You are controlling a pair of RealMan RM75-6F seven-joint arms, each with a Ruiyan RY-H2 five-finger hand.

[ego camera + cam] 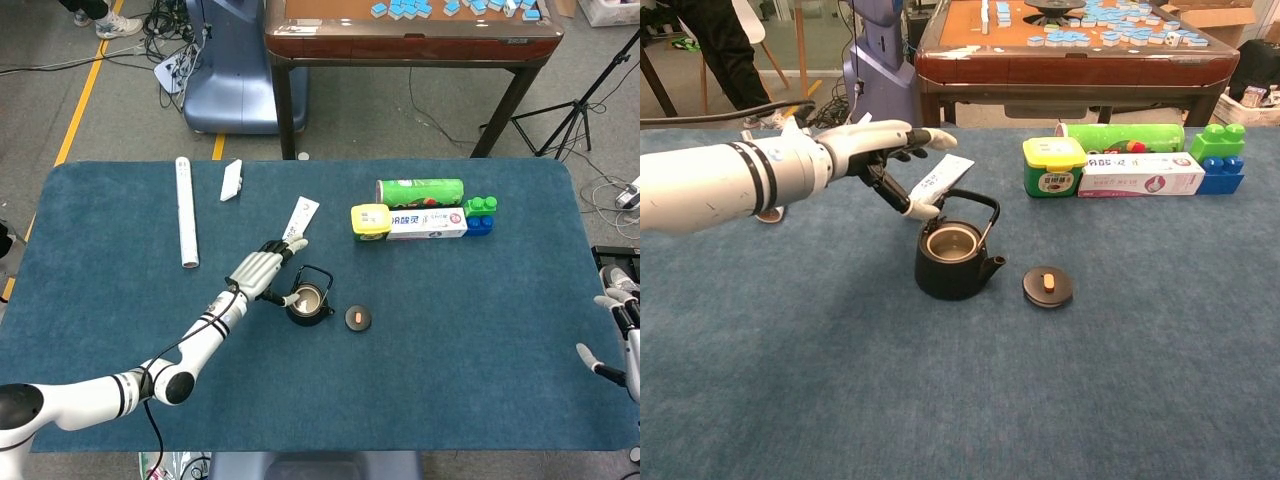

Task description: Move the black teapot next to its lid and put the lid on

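The black teapot (306, 301) (953, 260) stands upright on the blue table with its mouth uncovered and its handle raised. Its black lid (358, 318) (1048, 286), with an orange knob, lies flat just to the right of the spout, apart from the pot. My left hand (258, 268) (883, 155) hovers up and to the left of the teapot, fingers spread, holding nothing. One fingertip is near the handle; I cannot tell if it touches. My right hand (622, 335) shows only at the right edge of the head view, fingers apart, far from the pot.
A white squeeze tube (299, 218) lies behind the teapot. Behind and to the right stand a yellow-lidded green box (1053, 165), a toothpaste carton (1144, 173), a green can (420, 191) and toy bricks (1219, 156). A white tube (186, 211) lies at the far left.
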